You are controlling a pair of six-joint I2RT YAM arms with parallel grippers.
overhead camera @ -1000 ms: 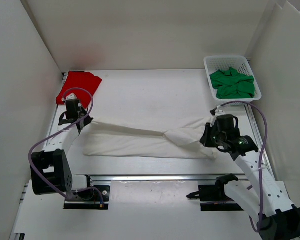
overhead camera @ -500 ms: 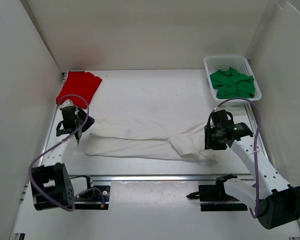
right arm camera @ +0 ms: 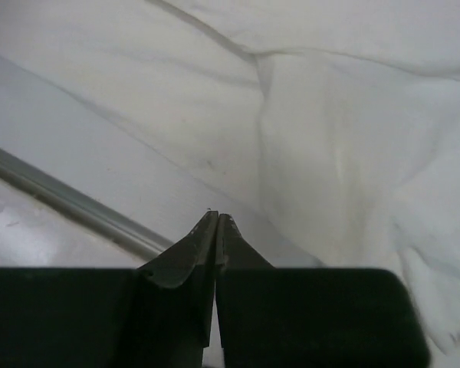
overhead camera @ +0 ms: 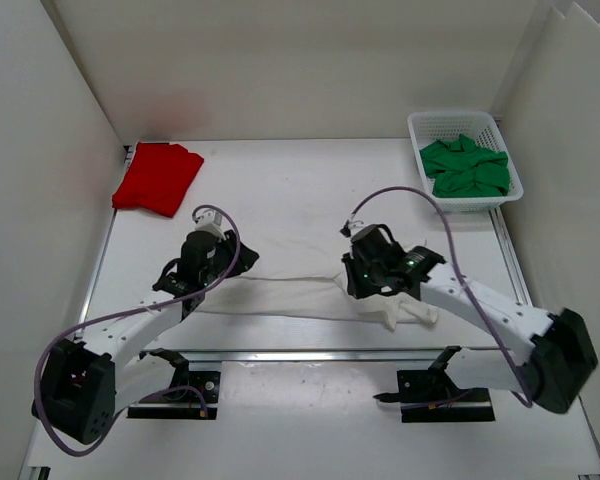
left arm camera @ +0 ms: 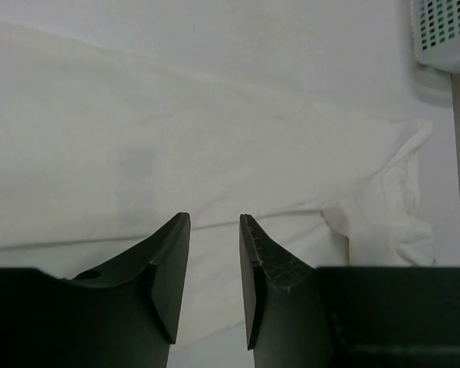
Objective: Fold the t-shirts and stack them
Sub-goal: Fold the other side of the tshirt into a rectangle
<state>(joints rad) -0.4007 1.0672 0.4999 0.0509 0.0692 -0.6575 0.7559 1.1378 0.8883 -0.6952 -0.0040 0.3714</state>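
The white t-shirt lies as a long narrow band across the middle of the table, with a bunched end at the right. My left gripper hovers over its left part, open, with only cloth below and nothing between the fingers. Over the band's right part, my right gripper is shut and empty, its tips above bare table beside the cloth. The red t-shirt lies folded at the back left. The green t-shirt lies crumpled in the basket.
The white mesh basket stands at the back right; its corner shows in the left wrist view. A metal rail runs along the table's near edge and also shows in the right wrist view. White walls close in three sides.
Both grippers let go of the white shirt's ends and moved inward over its middle. The shirt lies flat. The left gripper now stands open, the right one shut.
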